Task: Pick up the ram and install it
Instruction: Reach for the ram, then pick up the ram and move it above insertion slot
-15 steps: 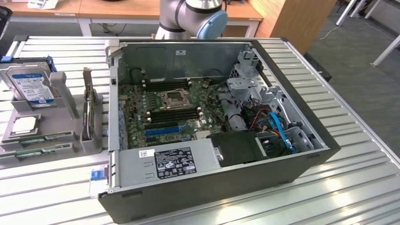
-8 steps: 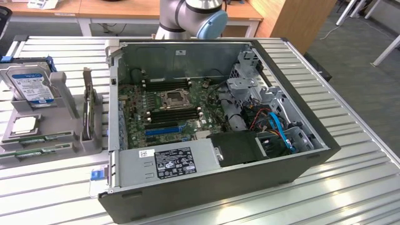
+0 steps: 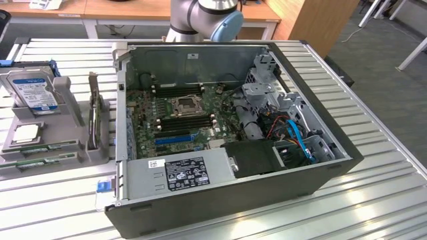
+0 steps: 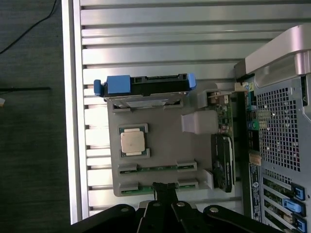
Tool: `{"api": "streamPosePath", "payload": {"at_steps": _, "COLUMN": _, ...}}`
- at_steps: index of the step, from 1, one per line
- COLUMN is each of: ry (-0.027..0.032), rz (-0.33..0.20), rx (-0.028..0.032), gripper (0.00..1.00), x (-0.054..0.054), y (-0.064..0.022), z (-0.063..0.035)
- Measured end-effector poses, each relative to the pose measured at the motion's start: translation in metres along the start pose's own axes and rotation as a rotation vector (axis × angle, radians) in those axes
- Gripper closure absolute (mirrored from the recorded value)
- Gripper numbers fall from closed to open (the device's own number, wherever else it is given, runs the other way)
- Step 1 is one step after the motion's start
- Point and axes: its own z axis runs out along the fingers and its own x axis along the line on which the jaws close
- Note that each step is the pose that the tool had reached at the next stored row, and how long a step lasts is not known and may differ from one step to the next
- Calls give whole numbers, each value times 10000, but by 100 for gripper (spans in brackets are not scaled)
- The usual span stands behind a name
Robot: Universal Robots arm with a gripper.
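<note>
Two ram sticks, thin green boards, lie side by side in slots at the near end of a grey tray [image 3: 67,135] on the exterior view's left: one ram [image 3: 41,149], the other ram [image 3: 40,163]. In the wrist view the same sticks show as ram [image 4: 156,168] and ram [image 4: 138,187]. My gripper [image 4: 165,187] hangs above the tray with its dark fingers pressed together, shut and holding nothing, its tips over the outer stick. The open computer case [image 3: 320,175] lies on the table with the motherboard [image 3: 180,115] exposed, black memory slots [image 3: 187,122] beside the processor socket.
On the tray also sit a hard drive [image 3: 33,92] with a blue label, a square silver processor [image 3: 27,132] and an upright card [image 3: 97,117]. A blue expansion slot [image 3: 175,137] and a power supply [image 3: 180,172] lie inside the case. The arm's base [image 3: 203,17] stands behind it.
</note>
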Motion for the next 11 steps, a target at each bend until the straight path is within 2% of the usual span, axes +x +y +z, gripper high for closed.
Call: {"api": "streamPosePath", "payload": {"at_steps": 11, "ry": -1, "rz": 0, "rx": 0, "gripper": 90, "x": -1, "y": -8, "z": 0}}
